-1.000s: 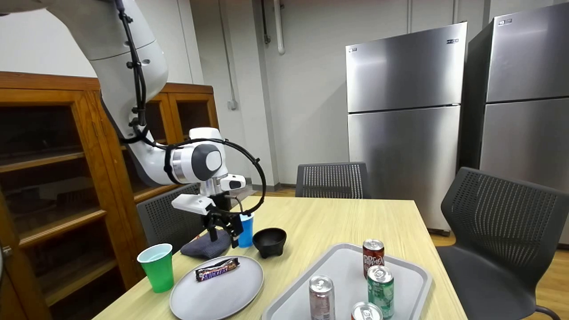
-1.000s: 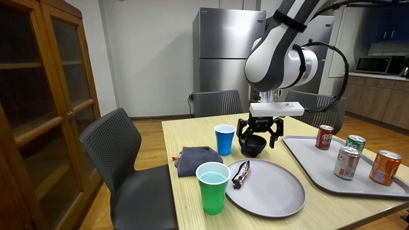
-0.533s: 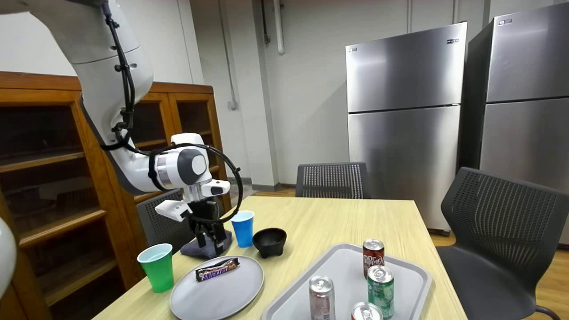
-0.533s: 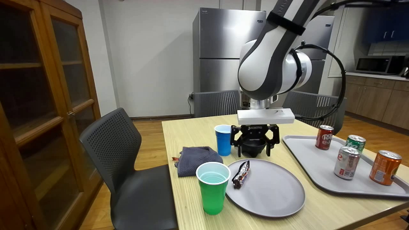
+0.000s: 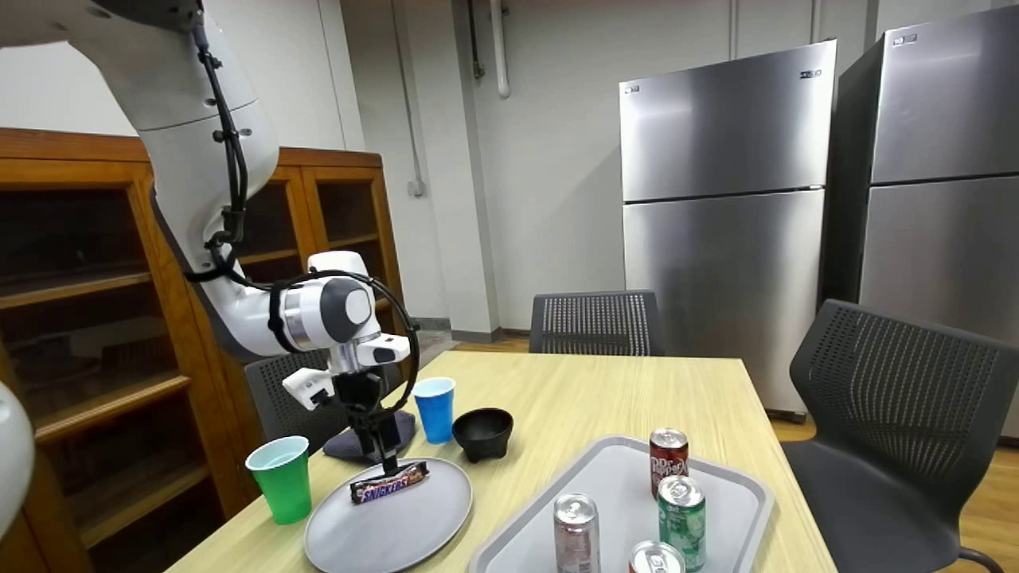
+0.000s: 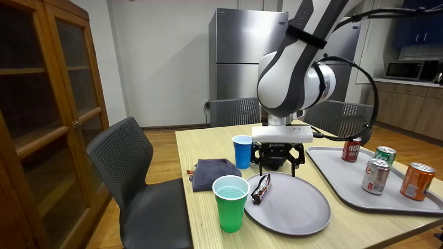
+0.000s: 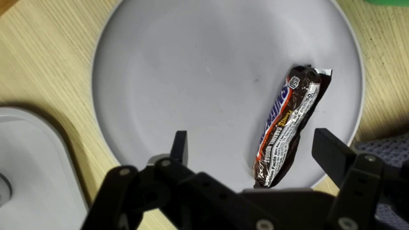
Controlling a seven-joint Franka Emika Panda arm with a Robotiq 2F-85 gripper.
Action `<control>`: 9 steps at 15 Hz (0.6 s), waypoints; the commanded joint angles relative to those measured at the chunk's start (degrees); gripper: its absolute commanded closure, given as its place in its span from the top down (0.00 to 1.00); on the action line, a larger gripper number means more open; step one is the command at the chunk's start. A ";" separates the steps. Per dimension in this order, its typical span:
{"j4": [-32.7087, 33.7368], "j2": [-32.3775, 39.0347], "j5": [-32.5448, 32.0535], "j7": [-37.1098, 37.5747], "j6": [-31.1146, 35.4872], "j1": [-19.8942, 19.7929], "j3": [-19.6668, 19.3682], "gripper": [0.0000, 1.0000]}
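A Snickers bar [image 7: 284, 124] in a brown wrapper lies on the round grey plate [image 7: 191, 80]. My gripper [image 7: 257, 148] stands open over the plate's edge, and the bar's lower end lies between its spread fingers with a gap on either side. In an exterior view the fingertips [image 6: 261, 172] reach down near the plate's far rim, behind the bar [image 6: 261, 189]. Another exterior view has one fingertip right by the bar [image 5: 390, 482]; whether it touches the plate I cannot tell. Nothing is held.
Around the plate stand a green cup [image 6: 231, 207], a blue cup [image 6: 243, 152], a dark folded cloth [image 6: 214, 173] and a black bowl [image 5: 483, 434], partly hidden behind the gripper in an exterior view. A grey tray [image 6: 346, 180] carries several cans. Chairs surround the table.
From beside the black bowl, my gripper has shifted toward the plate and come down to the bar. Its fingers have stayed apart. The bar, plate and cups have not moved.
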 commanded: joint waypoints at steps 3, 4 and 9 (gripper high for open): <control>3.49 4.22 0.20 3.63 0.29 0.30 -0.08 1.00; 4.00 4.93 0.34 3.92 0.29 0.31 -0.12 1.00; 6.65 8.03 0.83 4.46 0.58 0.47 -0.23 1.00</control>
